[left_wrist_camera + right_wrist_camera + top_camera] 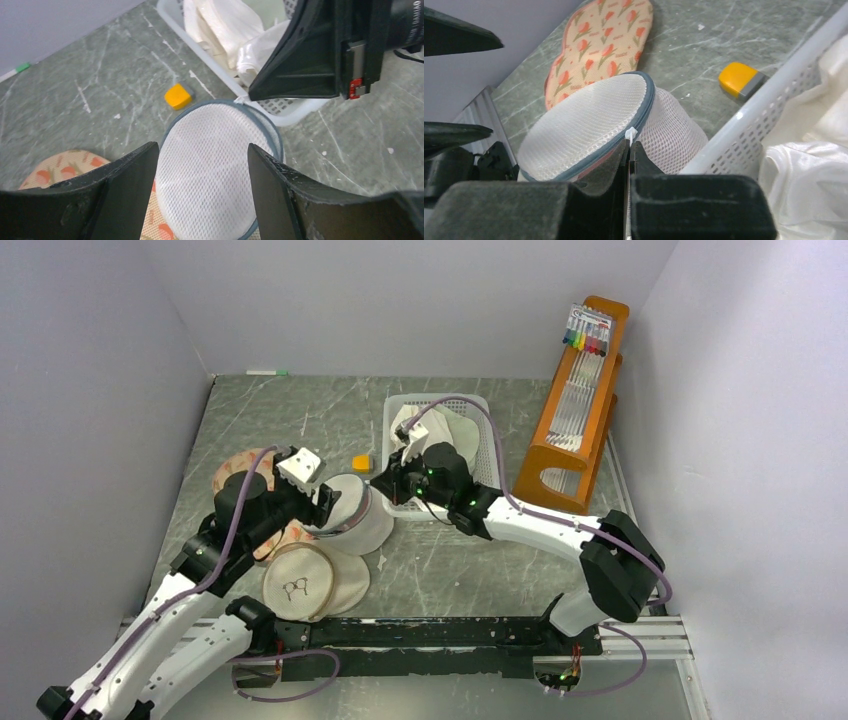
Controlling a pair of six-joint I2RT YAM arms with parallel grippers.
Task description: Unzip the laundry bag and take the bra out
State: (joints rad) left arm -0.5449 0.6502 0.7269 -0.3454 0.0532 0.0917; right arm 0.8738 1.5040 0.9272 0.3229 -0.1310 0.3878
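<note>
The white mesh laundry bag (352,515) stands on the table, its grey-blue zipper band round the side; it also shows in the left wrist view (215,165) and the right wrist view (589,122). My left gripper (332,503) is open, its jaws straddling the bag's top face (202,150). My right gripper (378,480) is shut on the white zipper pull (630,134) at the bag's right side (630,146). A strip of dusty-pink bra (596,162) shows in the gap under the zipper band; the rest is hidden inside.
A white basket (480,405) of pale garments stands just right of the bag. An orange block (361,462) lies behind the bag. A flowered pad (235,470) and a beige glasses-print pouch (297,583) lie to the left and front. A wooden rack (580,410) stands far right.
</note>
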